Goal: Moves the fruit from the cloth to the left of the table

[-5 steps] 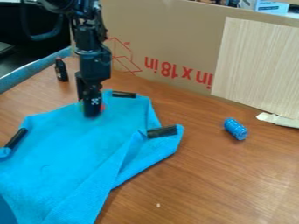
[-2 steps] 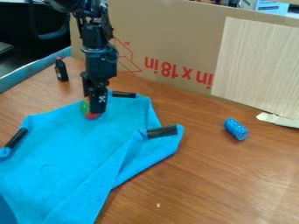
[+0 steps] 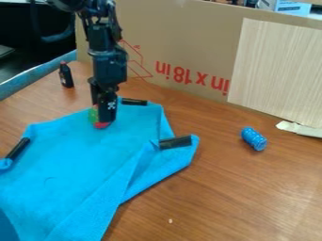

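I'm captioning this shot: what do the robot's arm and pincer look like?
The arm is black, built of chunky, jointed segments. The pincer is black too and narrower, with a small white patterned mark on its side.

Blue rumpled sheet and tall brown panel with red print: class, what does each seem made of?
The blue rumpled sheet looks like matt fabric, weave uncertain: it folds softly. The tall brown panel is probably uncoated cardboard: stiff, flat and dull, with red print.

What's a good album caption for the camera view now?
A black tool hangs down at a red-and-green fruit on a blue cloth, brown table beneath.
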Robot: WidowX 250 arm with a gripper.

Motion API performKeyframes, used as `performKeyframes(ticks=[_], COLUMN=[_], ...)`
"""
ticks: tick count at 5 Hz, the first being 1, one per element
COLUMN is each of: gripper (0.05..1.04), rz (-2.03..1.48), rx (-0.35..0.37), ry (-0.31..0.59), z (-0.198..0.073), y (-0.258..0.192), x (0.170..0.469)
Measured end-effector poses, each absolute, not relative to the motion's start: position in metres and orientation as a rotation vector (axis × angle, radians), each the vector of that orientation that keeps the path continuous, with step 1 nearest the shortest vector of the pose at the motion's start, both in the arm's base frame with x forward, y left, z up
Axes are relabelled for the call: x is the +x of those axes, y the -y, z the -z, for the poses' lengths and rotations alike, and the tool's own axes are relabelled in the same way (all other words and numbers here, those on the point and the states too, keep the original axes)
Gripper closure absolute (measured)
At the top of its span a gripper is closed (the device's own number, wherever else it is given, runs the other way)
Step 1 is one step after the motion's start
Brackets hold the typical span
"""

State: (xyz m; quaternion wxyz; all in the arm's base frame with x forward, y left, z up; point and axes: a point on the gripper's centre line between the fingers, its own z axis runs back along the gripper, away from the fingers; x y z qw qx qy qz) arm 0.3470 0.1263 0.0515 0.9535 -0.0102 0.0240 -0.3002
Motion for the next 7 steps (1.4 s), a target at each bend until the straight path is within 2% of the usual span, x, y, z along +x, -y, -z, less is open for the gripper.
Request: performKeyframes(ticks=[1, 2, 3, 4, 5, 7], gripper=[0.355, 0.355, 0.355, 0.355, 0.355, 0.355], rz=[0.561, 0.482, 0.402, 0.367, 0.338, 0.3], rx=[-0.03, -0.039, -0.058, -0.026, -0.026, -0.008], ry=[0.029, 0.129, 0.132, 0.125, 0.099, 0.077], z=[-0.084, -0.129, -0.127, -0.116, -0.096, -0.072], y=[-0.147, -0.168, -0.193, -0.213, -0.223, -0.231], x=[0.361, 0.383, 0.4, 0.41, 0.419, 0.424])
